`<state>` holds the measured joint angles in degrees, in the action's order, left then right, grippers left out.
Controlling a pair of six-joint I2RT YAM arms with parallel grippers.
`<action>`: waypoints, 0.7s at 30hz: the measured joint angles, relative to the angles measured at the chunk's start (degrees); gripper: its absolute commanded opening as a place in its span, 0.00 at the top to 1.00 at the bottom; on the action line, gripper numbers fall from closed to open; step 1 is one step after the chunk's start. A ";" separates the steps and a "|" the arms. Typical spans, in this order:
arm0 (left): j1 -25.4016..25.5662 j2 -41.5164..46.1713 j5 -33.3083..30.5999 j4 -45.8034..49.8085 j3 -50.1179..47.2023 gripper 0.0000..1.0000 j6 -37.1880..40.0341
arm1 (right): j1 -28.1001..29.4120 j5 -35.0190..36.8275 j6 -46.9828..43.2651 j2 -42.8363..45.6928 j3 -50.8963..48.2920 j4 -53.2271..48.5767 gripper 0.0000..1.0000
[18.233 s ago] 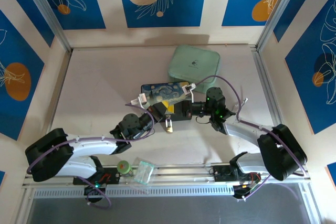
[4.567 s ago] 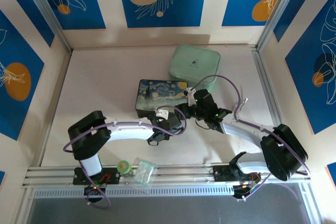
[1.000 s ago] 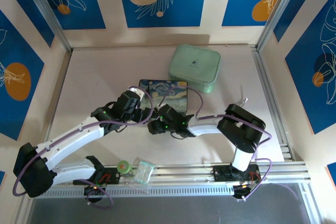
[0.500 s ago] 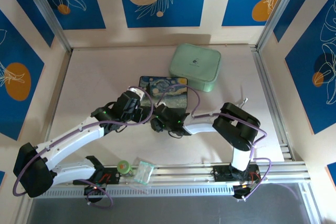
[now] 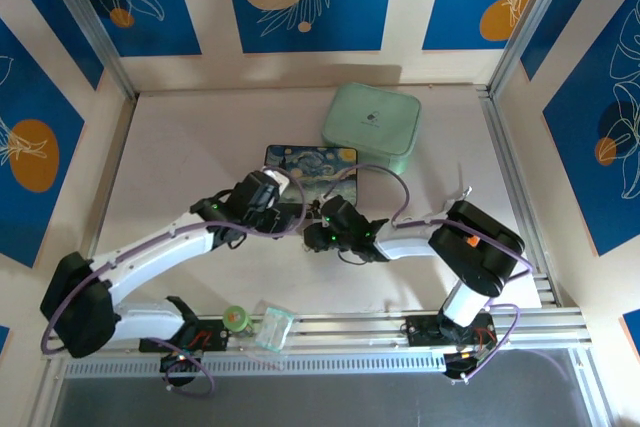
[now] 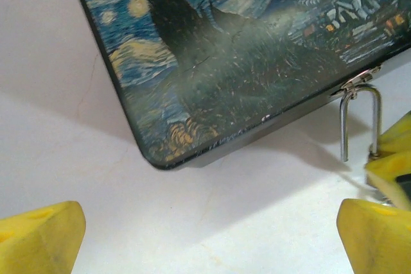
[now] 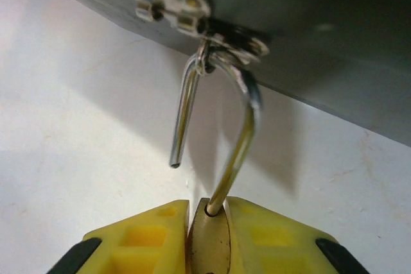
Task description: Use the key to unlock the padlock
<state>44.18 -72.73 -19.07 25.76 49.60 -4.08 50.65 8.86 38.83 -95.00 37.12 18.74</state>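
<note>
the right gripper has its yellow fingers pressed tight on the brass body of the padlock, just near of the starry-night box at its near edge. the padlock's silver shackle stands open: one leg runs into the body, and the other hangs free, its tip clear of the body over the white table. the shackle's bend is hooked through the box latch. the left gripper hovers by the near left corner of the box, a little left of the padlock, with its fingers spread wide and holding nothing. a mint green case sits just beside the box on its far right.
</note>
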 measured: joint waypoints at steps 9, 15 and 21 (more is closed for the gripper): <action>5.35 -16.22 -9.31 0.50 11.02 0.01 15.08 | -2.75 -4.61 1.99 2.95 -5.49 6.29 0.95; 5.84 -20.98 -10.16 -0.31 12.20 0.25 20.35 | -3.41 -5.88 3.67 5.22 -8.11 7.43 0.95; 7.43 -22.43 -9.11 0.22 12.22 0.29 21.73 | -4.96 -7.41 5.11 7.04 -11.96 11.63 0.95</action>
<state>51.62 -95.15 -28.18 25.98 61.82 17.65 45.69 1.45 43.94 -87.96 25.17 30.37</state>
